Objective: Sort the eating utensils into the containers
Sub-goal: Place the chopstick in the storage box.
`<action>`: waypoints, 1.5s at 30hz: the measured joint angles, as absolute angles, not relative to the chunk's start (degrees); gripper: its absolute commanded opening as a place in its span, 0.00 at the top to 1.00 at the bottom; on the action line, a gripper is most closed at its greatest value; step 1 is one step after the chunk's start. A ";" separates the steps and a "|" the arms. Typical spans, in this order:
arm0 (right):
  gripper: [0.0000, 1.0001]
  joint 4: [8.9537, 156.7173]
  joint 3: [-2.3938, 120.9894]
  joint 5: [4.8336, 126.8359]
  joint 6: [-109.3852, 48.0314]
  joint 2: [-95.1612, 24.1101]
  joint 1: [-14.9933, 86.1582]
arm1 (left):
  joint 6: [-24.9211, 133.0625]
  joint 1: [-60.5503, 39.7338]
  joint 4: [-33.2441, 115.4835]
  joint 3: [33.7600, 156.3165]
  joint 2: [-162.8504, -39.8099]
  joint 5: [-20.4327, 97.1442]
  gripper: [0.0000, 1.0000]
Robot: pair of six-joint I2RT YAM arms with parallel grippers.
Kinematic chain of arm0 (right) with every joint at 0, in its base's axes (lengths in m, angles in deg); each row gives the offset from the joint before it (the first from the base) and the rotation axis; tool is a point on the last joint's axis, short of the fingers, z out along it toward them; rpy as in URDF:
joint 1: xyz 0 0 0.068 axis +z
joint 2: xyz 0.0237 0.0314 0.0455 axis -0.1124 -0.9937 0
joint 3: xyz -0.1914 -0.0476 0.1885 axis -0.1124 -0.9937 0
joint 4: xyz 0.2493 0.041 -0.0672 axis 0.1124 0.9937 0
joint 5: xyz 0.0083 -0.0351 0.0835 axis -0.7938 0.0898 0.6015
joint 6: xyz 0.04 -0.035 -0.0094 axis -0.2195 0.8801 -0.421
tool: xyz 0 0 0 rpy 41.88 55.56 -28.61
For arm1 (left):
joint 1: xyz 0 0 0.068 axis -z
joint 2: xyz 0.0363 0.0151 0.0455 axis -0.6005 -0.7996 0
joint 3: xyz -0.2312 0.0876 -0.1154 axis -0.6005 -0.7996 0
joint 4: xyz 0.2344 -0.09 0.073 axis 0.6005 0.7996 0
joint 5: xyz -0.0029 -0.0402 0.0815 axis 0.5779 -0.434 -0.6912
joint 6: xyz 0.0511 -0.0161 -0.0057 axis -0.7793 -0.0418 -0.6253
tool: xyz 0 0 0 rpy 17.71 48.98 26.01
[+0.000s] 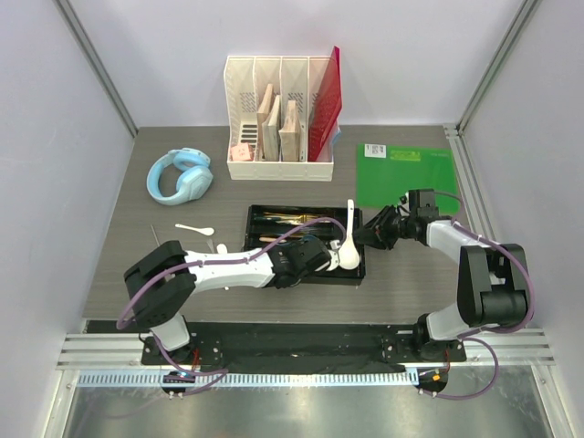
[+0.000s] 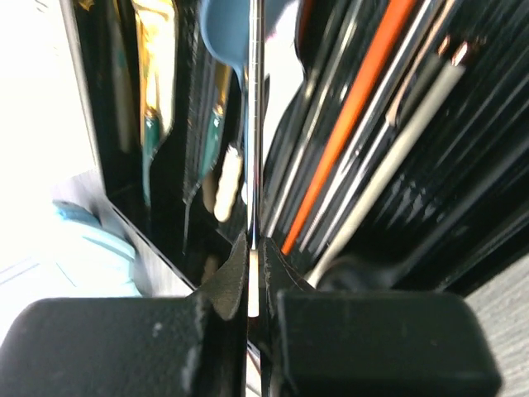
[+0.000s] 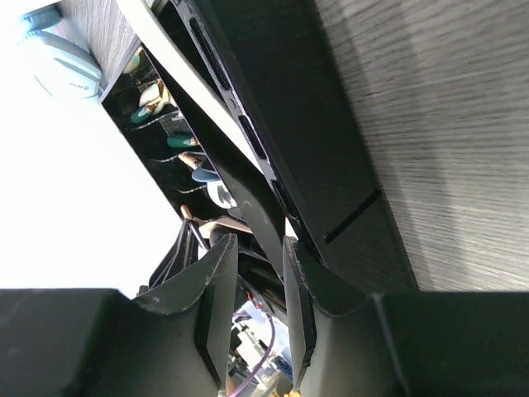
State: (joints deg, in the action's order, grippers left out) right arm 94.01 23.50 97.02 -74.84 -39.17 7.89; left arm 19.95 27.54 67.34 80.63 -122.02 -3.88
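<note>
The black cutlery tray (image 1: 265,213) lies mid-table and holds several gold, silver and dark-handled pieces. A large white ceramic soup spoon (image 1: 349,245) lies at its right end. My left gripper (image 1: 317,253) is over the tray, shut on a thin silver utensil (image 2: 255,124) seen edge-on between its fingertips (image 2: 254,258). Below it the compartments hold an orange chopstick (image 2: 355,107), teal-handled gold pieces (image 2: 150,124) and a blue spoon (image 2: 225,33). My right gripper (image 1: 371,234) is at the tray's right end; its jaws are part open beside the tray's rim (image 3: 248,194). A small white spoon (image 1: 194,229) lies on the table to the left.
A white slotted file organizer (image 1: 280,119) with a red folder stands at the back. Blue headphones (image 1: 180,175) lie back left and a green sheet (image 1: 406,175) back right. A thin stick (image 1: 155,235) and a small white piece (image 1: 222,246) lie left of the tray.
</note>
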 measured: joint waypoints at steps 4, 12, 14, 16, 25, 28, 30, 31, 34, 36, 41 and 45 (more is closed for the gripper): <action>0.65 93.94 23.19 97.31 -74.97 -38.95 7.82 | 16.75 27.54 64.74 80.63 -122.02 -3.82 1.00; 0.65 93.79 22.45 97.53 -75.04 -38.34 7.76 | 13.54 27.54 62.29 81.00 -125.58 -2.09 1.00; 0.65 93.73 22.27 97.70 -75.04 -38.26 7.73 | 13.54 27.54 62.27 81.06 -127.02 -1.48 1.00; 0.65 93.66 22.23 97.79 -75.04 -38.26 7.71 | 13.52 27.54 62.23 81.06 -128.05 -1.28 1.00; 0.65 93.64 22.21 97.81 -75.04 -38.26 7.71 | 13.34 27.47 60.33 81.24 -130.26 -3.29 1.00; 0.65 93.64 22.21 97.83 -75.04 -38.26 7.69 | 13.04 27.47 59.41 81.24 -130.26 -4.34 1.00; 0.65 93.64 22.21 97.83 -75.04 -38.26 7.69 | 12.78 27.43 59.17 81.22 -130.26 -4.78 1.00; 0.65 93.62 22.21 97.83 -75.04 -38.26 7.69 | 12.60 27.41 59.17 81.22 -130.26 -4.82 1.00; 0.65 93.64 22.21 97.85 -75.04 -38.26 7.69 | 12.40 27.30 59.08 81.22 -130.26 -5.06 0.95; 0.65 93.64 22.21 97.85 -75.04 -38.26 7.65 | 12.47 27.28 59.08 81.24 -130.37 -5.32 0.92; 0.65 93.64 22.01 98.71 -75.13 -38.26 6.60 | 13.78 27.19 59.52 81.65 -131.44 -5.94 0.89; 0.65 93.66 21.99 98.86 -75.17 -38.26 6.38 | 15.51 27.14 60.50 83.36 -132.40 -6.22 0.78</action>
State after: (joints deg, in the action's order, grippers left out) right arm 93.66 21.99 98.86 -75.17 -38.26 6.38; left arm 15.51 27.14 60.50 83.36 -132.40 -6.22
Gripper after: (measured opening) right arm 0.346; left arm 0.134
